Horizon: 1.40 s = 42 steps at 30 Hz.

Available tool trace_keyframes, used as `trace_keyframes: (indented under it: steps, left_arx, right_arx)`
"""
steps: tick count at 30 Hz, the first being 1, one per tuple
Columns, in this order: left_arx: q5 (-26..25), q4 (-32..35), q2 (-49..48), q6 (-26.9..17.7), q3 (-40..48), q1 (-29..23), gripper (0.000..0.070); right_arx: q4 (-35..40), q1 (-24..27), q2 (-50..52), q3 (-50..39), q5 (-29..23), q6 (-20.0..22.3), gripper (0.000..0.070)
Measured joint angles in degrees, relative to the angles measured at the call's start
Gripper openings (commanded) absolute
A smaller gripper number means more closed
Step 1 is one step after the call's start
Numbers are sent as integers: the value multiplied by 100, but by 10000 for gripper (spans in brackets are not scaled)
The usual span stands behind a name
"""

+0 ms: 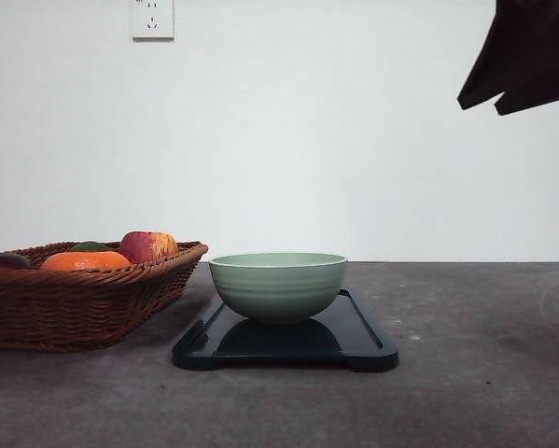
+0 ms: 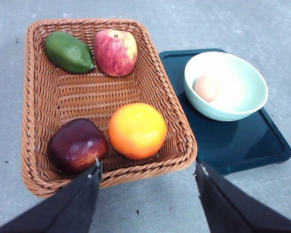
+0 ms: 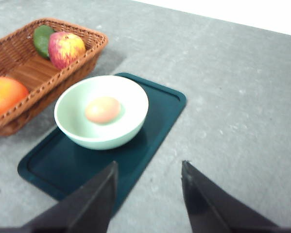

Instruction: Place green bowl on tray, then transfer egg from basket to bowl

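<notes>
Left gripper (image 2: pixel 147 177) and right gripper (image 3: pixel 149 179) hung spread and empty. Egg (image 3: pixel 102 109) lay inside green bowl (image 3: pixel 101 111) on tray (image 3: pixel 157 109), beside basket (image 2: pixel 38 121). Probably light, smooth, fragile; best cradled gently across its middle.

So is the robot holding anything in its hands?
No. Both the left gripper and right gripper are open and empty; the egg lies in the green bowl.

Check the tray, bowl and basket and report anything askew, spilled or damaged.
Nothing stands out. The green bowl sits upright on the tray, near the middle, with the egg whole inside. The basket's fruit is contained; no spills show.
</notes>
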<state>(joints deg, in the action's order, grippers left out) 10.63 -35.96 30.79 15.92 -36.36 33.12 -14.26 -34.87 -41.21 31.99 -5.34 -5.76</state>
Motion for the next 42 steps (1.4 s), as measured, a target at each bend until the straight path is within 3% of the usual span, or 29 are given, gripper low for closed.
trace_keyframes:
  steps: [1,2,3,23,29,37,42]
  left_arx:
    - [0,8,0,-1,0,0,200]
    - [0,19,0,-2,0,0,33]
    - [0,19,0,5,0,0,3]
    - [-2,89,-113,-134,13,-72,0]
    - [0,625,-636,-534,758,-1008,0]
    - [-9,2100,-2287,-1352,2468,-2074,0]
    - [-270,2140,-2815,-1502,3087,-2585,0]
  right_arx:
    - [-7,0,10,0,-1,-1,164]
    - [-9,0,18,0,-2,-4,27]
    - [-5,0,24,0,-2,2,10]
    - [168,-2,35,0,-4,4,17]
    - [168,-2,35,0,-2,4,17]
    - [166,-2,37,0,-4,4,17]
    - [167,-2,35,0,-10,4,17]
